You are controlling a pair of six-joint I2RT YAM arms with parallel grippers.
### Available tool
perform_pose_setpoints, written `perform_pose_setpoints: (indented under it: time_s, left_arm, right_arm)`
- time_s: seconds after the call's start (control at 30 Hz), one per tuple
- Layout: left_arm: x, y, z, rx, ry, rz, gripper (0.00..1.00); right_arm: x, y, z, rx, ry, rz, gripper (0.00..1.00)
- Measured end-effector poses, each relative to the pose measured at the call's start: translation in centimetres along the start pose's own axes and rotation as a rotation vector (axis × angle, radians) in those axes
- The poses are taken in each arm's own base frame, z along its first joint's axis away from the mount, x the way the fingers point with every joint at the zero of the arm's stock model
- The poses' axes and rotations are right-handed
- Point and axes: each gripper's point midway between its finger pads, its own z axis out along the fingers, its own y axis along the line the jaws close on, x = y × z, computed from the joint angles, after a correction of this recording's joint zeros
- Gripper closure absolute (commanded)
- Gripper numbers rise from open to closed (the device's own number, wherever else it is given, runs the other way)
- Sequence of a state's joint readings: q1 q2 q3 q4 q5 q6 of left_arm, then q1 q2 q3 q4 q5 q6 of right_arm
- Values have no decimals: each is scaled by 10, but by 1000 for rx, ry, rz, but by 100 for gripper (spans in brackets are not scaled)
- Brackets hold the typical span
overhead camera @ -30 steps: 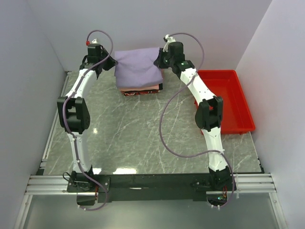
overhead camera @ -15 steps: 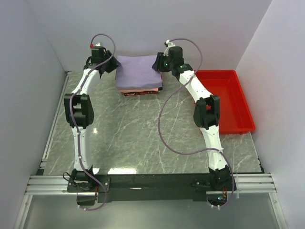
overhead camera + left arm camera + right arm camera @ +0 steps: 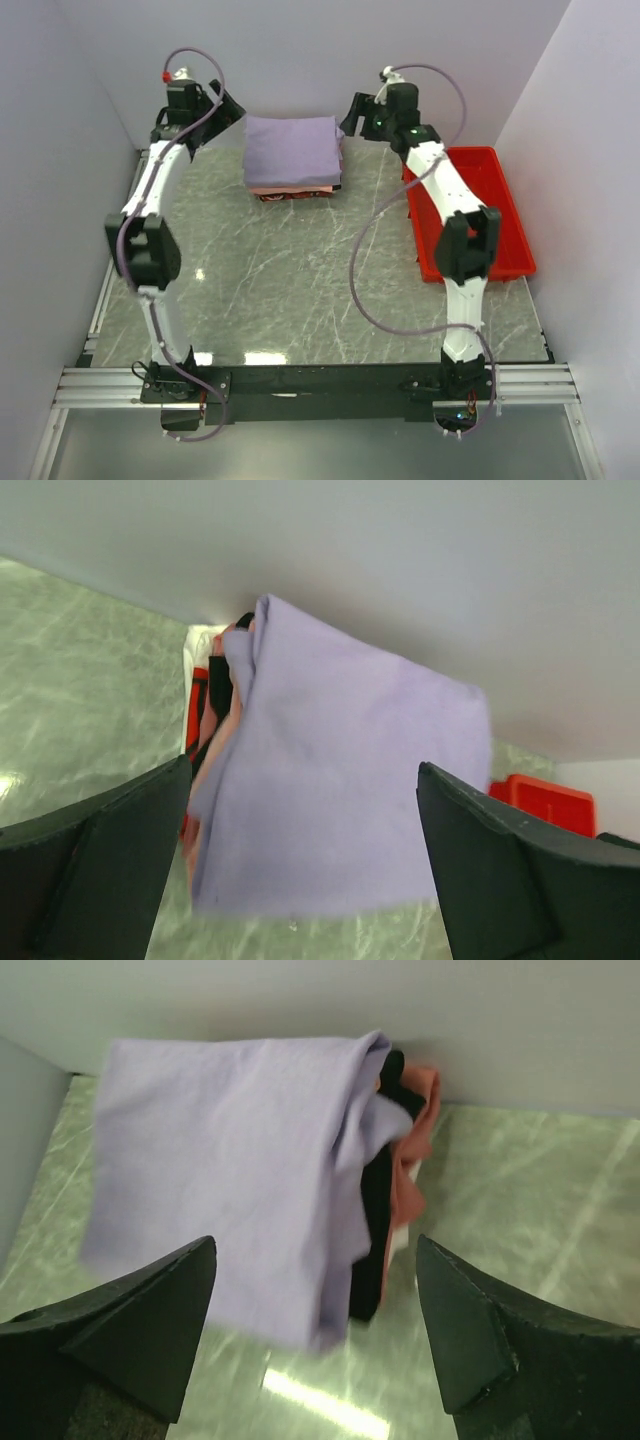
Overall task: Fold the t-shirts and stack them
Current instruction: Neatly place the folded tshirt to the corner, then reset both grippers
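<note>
A folded lavender t-shirt lies flat on top of a stack of folded t-shirts at the back of the table. Salmon-pink, black and dark red layers peek out below its front edge. My left gripper hangs open just left of the stack, holding nothing. My right gripper hangs open just right of it, also holding nothing. The left wrist view shows the lavender t-shirt beyond the spread fingers. The right wrist view shows lavender cloth over black and salmon-pink edges.
A red plastic tray sits at the table's right side, partly under the right arm, and its corner shows in the left wrist view. The back wall stands close behind the stack, with side walls left and right.
Both grippers opened and let go of the lavender t-shirt, then drew back outward to either side. The shirt settled flat onto the stack.
</note>
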State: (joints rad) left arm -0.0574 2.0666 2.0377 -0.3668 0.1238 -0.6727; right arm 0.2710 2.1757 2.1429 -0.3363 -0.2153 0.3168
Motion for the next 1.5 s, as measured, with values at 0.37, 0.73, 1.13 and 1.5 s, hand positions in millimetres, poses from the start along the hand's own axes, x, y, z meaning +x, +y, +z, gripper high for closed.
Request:
perform_pose_setpoints:
  time_s: [0.37,0.73,1.13,1.5]
  left_arm:
    - [61,7,-180,-61,-86,-52,1]
    - [170,105,-253,-300,-42,-158,1]
    - [180,131,-258,-409,-57,-193,0]
    - [178,134,-259,-423,-72,-198,1]
  right_arm:
    - [22,18,-187,46,-149,33,11]
    - [179,-55,-243,266,-51,190,10]
    - [161,-74,-256,372,-208,276,9]
    - [162,-74,-250,371,-197,280,8]
